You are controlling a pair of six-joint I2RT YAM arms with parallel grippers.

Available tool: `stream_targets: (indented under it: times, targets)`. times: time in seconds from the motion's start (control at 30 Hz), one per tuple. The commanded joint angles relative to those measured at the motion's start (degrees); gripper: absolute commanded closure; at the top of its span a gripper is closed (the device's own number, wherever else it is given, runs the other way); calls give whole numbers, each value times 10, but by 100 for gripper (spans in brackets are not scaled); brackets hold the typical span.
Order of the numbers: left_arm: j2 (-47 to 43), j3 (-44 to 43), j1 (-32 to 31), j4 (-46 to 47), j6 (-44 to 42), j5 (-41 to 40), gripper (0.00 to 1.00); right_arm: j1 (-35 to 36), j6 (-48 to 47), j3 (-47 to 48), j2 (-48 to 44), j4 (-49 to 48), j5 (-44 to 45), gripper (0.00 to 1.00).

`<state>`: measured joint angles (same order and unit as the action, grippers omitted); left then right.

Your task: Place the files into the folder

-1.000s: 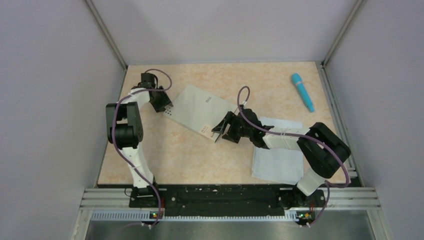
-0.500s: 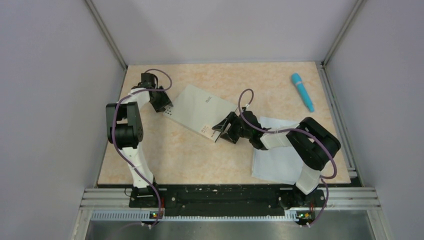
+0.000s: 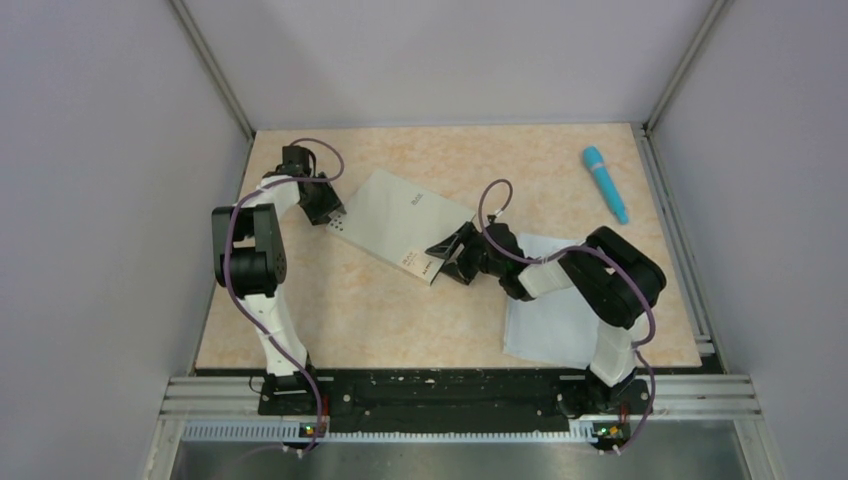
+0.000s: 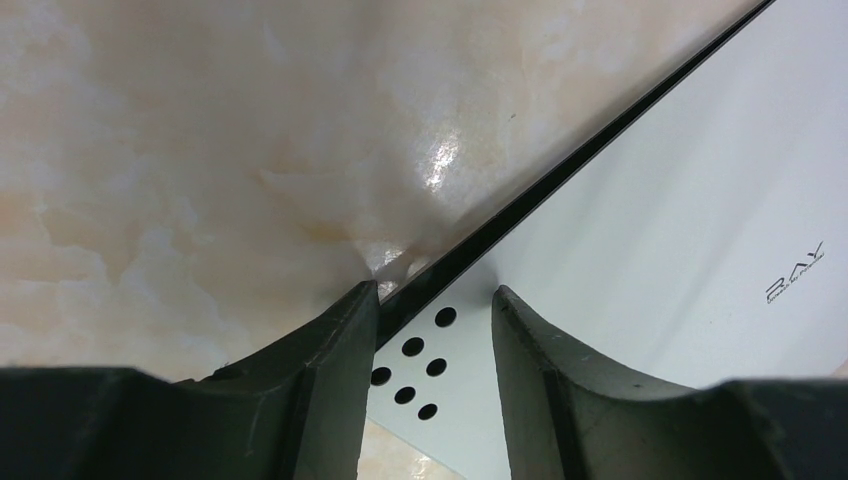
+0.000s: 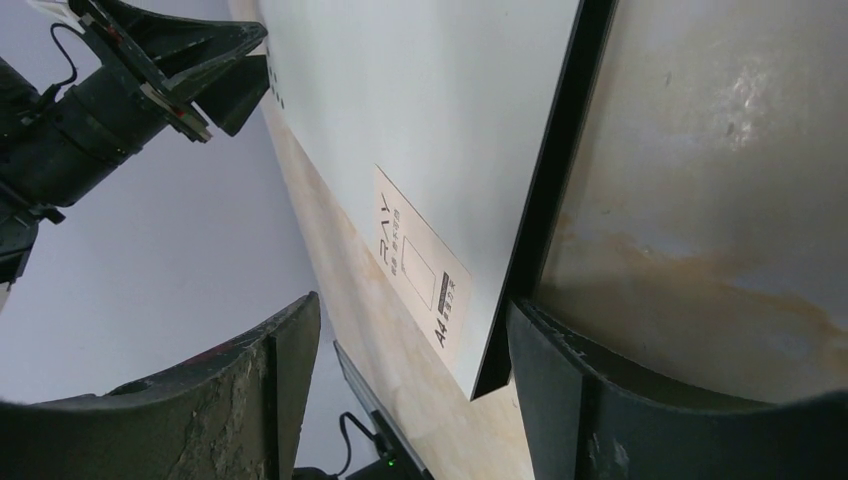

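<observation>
The grey folder lies shut and slanted on the table, left of middle. My left gripper is open, with the folder's far-left corner and its black dots between the fingers. My right gripper is wide open at the folder's near-right corner. Its right finger touches the folder's black edge. The white files lie flat under my right arm, partly hidden by it.
A blue pen-like stick lies at the back right of the table. Grey walls and metal rails close the table on three sides. My left gripper also shows in the right wrist view.
My right arm has folded further left and its gripper has slid a little closer to the folder's corner. The left arm and the folder have not moved.
</observation>
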<state>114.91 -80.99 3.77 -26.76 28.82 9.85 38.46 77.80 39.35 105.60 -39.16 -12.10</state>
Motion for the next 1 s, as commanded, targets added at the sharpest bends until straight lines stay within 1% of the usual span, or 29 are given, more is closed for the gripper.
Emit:
stream_targets:
  times: [0.0, 0.2, 0.4, 0.47, 0.5, 0.57, 0.63, 0.7, 0.8, 0.83, 0.93, 0.97]
  targets:
    - [3, -18, -1, -18, -5, -4, 49, -7, 13, 9, 21, -51, 0, 33]
    - [11, -27, -1, -22, -7, -2, 49, -8, 21, 28, 57, -78, 0, 35]
    - [17, -42, -1, -26, -12, 13, 49, -9, 29, 31, 98, -145, 7, 39]
    - [16, -49, -1, -29, -12, 14, 48, -9, 24, 30, 110, -172, 11, 42]
    - [15, -55, 0, -33, -12, 15, 48, -9, 23, 30, 115, -187, 12, 46]
    - [10, -66, 0, -41, -11, 17, 46, -9, 17, 26, 127, -218, 13, 56]
    - [3, -77, 1, -49, -7, 17, 42, -10, 11, 21, 138, -246, 14, 68]
    - [-9, -85, 2, -59, 3, 16, 37, -10, 5, 17, 145, -272, 16, 79]
    - [-34, -93, 7, -82, 35, -16, 31, -10, -16, 16, 147, -288, 17, 98]
    - [-45, -92, 8, -90, 51, -32, 29, -10, -26, 16, 144, -288, 18, 100]
    - [-88, -89, 11, -117, 104, -66, 24, -7, -75, 10, 119, -286, 27, 100]
    - [-101, -87, 11, -124, 123, -67, 20, -5, -97, 9, 105, -279, 32, 100]
